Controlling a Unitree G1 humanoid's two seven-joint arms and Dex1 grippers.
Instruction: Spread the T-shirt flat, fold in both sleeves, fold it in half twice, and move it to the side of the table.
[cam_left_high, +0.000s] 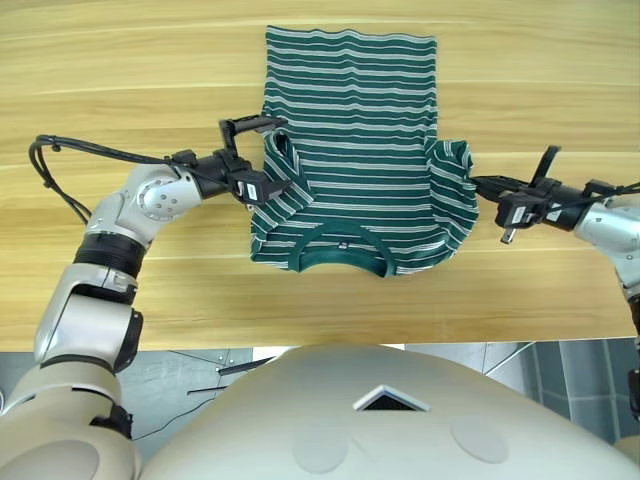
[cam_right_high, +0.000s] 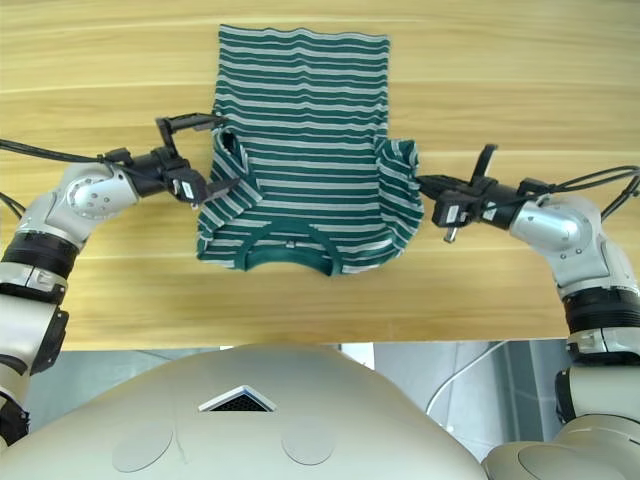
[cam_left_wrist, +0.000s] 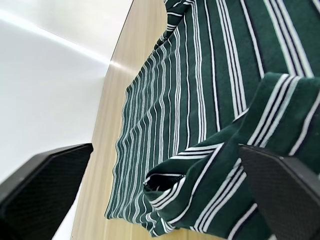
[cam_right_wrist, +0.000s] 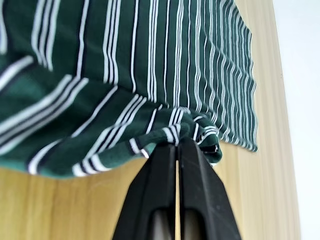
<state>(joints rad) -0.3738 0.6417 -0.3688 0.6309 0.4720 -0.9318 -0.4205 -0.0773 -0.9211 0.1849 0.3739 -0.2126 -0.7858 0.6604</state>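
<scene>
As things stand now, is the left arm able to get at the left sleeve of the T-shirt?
Probably yes. The left gripper seems to have its jaws open on either side of the folded-in left sleeve of the T-shirt, and nothing lies in the way.

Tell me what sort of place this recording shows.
Likely a robotics lab or test room: a wooden table with a striped T-shirt, the left gripper and right gripper at its sleeves, and loose cable on the grey floor.
</scene>
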